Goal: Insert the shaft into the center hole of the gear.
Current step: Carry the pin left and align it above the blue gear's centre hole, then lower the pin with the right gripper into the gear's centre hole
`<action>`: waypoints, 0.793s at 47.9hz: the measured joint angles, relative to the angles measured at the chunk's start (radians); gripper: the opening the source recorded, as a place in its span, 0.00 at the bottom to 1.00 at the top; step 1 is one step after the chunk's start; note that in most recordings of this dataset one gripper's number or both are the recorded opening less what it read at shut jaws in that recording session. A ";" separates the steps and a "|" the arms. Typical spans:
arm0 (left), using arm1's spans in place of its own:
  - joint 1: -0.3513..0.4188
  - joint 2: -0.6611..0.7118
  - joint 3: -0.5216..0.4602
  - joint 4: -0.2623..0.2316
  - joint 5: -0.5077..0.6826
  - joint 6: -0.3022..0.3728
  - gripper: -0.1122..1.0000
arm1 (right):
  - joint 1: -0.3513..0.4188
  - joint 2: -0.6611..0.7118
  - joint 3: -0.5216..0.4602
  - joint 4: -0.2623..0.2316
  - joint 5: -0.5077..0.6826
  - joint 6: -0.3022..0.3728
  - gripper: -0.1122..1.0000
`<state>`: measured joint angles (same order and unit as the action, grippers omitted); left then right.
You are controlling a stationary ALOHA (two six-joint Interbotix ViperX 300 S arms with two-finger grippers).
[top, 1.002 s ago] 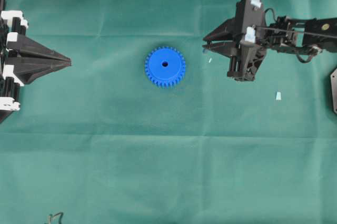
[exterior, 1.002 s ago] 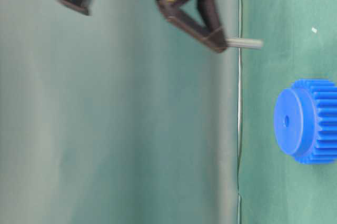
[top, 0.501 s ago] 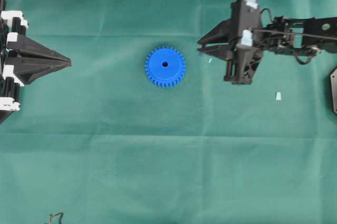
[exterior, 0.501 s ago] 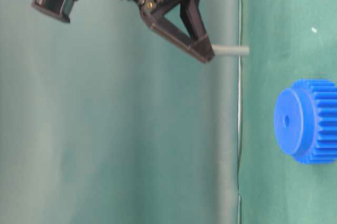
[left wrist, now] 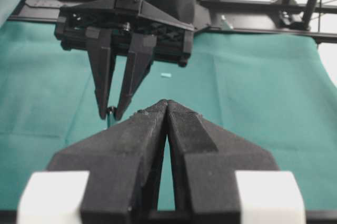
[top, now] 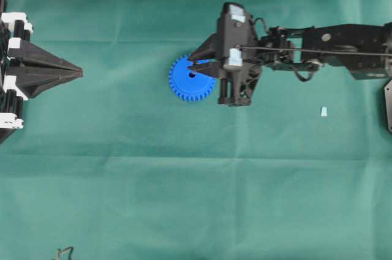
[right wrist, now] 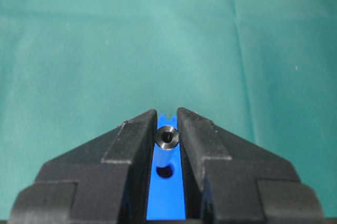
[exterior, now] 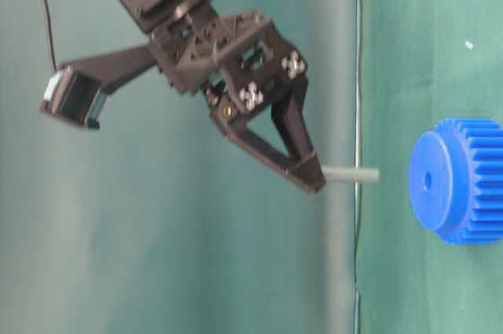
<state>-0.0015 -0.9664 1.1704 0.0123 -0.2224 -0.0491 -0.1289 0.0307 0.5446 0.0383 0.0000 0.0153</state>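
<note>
The blue gear (top: 184,84) lies flat on the green cloth, its center hole (exterior: 427,180) open. My right gripper (top: 191,64) hovers over it, shut on the shaft (exterior: 352,175), a short grey pin pointing at the gear. In the table-level view the pin's tip stands a small gap off the hub, about level with the hole. In the right wrist view the shaft (right wrist: 167,137) sits pinched between the fingers, with the gear (right wrist: 167,195) and its hole (right wrist: 165,171) behind it. My left gripper (top: 79,73) rests shut at the far left, holding nothing (left wrist: 167,103).
A small pale chip (top: 323,111) lies on the cloth right of the gear. A dark plate (top: 388,104) juts in at the right edge. A thin cable end (top: 63,252) shows at the bottom left. Black frame rails (left wrist: 253,21) run behind the table.
My right gripper has carried the shaft leftward from beside the gear to over its hub, and the pin now lines up near the hole. The left arm has not moved.
</note>
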 measured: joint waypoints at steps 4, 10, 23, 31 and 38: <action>0.000 0.002 0.000 0.000 0.000 0.000 0.10 | 0.000 0.008 -0.009 -0.003 0.000 0.000 0.27; 0.000 0.002 0.000 0.000 0.006 0.000 0.10 | 0.000 0.008 -0.011 -0.003 0.000 -0.002 0.27; 0.000 0.002 0.000 0.002 0.006 0.000 0.10 | 0.002 0.071 -0.009 -0.003 -0.026 0.003 0.27; 0.000 0.002 0.000 0.000 0.006 0.000 0.10 | 0.000 0.106 -0.011 -0.003 -0.051 0.005 0.27; 0.000 0.002 0.000 0.000 0.008 0.000 0.10 | 0.000 0.112 -0.009 -0.002 -0.061 0.006 0.27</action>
<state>-0.0015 -0.9649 1.1704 0.0123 -0.2148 -0.0491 -0.1289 0.1427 0.5354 0.0368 -0.0614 0.0215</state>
